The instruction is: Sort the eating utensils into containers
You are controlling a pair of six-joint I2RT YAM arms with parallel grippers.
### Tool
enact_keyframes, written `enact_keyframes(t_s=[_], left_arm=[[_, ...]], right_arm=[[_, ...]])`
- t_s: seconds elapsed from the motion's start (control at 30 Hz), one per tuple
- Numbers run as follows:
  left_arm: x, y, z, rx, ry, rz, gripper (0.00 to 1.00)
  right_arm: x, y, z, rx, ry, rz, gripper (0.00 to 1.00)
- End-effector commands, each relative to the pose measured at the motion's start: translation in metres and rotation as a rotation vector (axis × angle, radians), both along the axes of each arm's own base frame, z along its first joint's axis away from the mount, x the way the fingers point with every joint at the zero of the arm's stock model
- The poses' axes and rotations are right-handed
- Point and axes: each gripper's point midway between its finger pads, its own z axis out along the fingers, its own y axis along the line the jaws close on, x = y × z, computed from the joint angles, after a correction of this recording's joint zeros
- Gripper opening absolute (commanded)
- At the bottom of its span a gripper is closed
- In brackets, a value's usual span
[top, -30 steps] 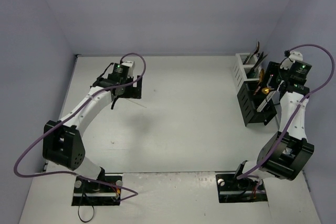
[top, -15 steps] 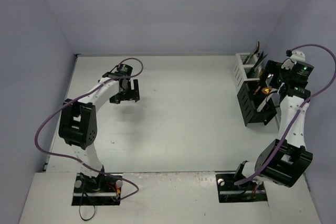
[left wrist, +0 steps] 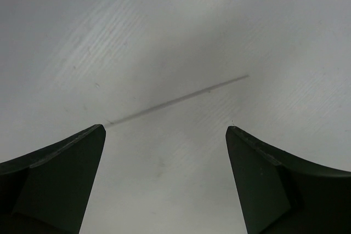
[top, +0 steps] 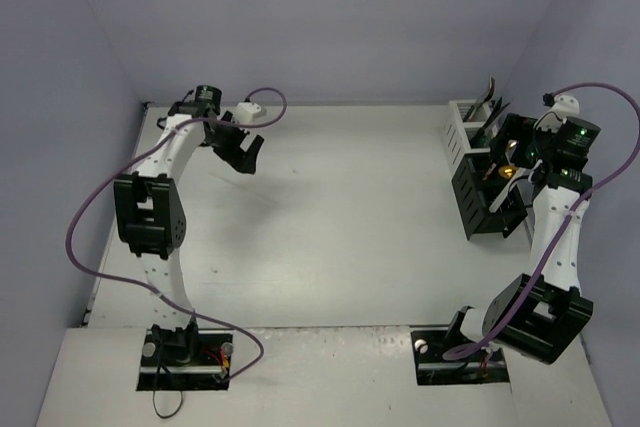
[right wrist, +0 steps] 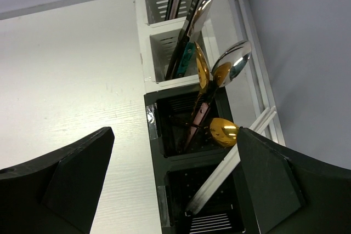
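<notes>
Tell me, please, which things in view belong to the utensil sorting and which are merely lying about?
Belong to the job: white holder, black holder, gold spoons, teal-handled piece, pale chopsticks; perhaps the thin dark line, too faint to identify.
Merely about: purple cables, black arm bases.

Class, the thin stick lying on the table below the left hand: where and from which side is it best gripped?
Probably near its middle, from straight above, the left hand closing across the thin stick: it lies flat on the table, only its long sides free.
</notes>
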Motion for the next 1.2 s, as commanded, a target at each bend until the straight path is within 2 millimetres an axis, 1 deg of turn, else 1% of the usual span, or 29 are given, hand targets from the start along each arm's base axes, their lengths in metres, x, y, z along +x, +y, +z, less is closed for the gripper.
enact_keyframes(t_s=[0.0, 0.07, 0.1, 0.13, 0.17, 0.23, 0.33, 0.57, 0.67, 0.8, 0.97, 1.03, 1.1, 1.17], left_arm=[[-0.026, 0.004, 0.007, -0.021, -0.063, -0.500, 0.88], [-0.024, 0.011, -0.004, 0.048, -0.111, -0.642, 0.87], [-0.023, 0.014, -0.010, 0.069, -0.120, -0.689, 0.85], [-0.024, 0.015, -0.012, 0.080, -0.115, -0.699, 0.84], [-0.023, 0.016, -0.017, 0.095, -0.132, -0.757, 0.83], [-0.017, 0.020, -0.026, 0.122, -0.163, -0.839, 0.82], [-0.012, 0.019, -0.040, 0.121, -0.155, -0.882, 0.79], [0.006, 0.016, -0.060, 0.109, -0.165, -0.912, 0.76], [0.010, 0.018, -0.072, 0.121, -0.142, -0.918, 0.72], [0.005, 0.027, -0.089, 0.173, -0.091, -0.951, 0.52], [-0.010, 0.042, -0.104, 0.252, -0.009, -0.993, 0.34], [-0.018, 0.048, -0.110, 0.283, 0.029, -1.007, 0.28], [-0.023, 0.052, -0.111, 0.302, 0.047, -1.013, 0.22], [-0.027, 0.054, -0.112, 0.321, 0.059, -1.011, 0.19]], right_arm=[[0.009, 0.003, 0.018, 0.005, -0.067, 0.026, 0.92], [0.008, 0.003, 0.018, 0.004, -0.067, 0.030, 0.92], [0.008, 0.004, 0.018, -0.001, -0.069, 0.032, 0.92], [0.007, 0.004, 0.018, -0.002, -0.069, 0.031, 0.91], [0.007, 0.004, 0.019, -0.006, -0.071, 0.032, 0.91], [0.006, 0.004, 0.021, -0.018, -0.074, 0.036, 0.92], [0.005, 0.003, 0.022, -0.026, -0.073, 0.037, 0.92], [0.004, 0.005, 0.021, -0.022, -0.065, 0.044, 0.91], [0.003, 0.005, 0.022, -0.024, -0.064, 0.048, 0.91], [0.003, 0.006, 0.025, -0.028, -0.067, 0.055, 0.91], [0.003, 0.011, 0.028, -0.013, -0.075, 0.073, 0.91], [0.003, 0.013, 0.029, -0.006, -0.079, 0.082, 0.90], [0.002, 0.014, 0.031, -0.006, -0.085, 0.087, 0.90], [0.002, 0.015, 0.033, -0.008, -0.089, 0.091, 0.90]])
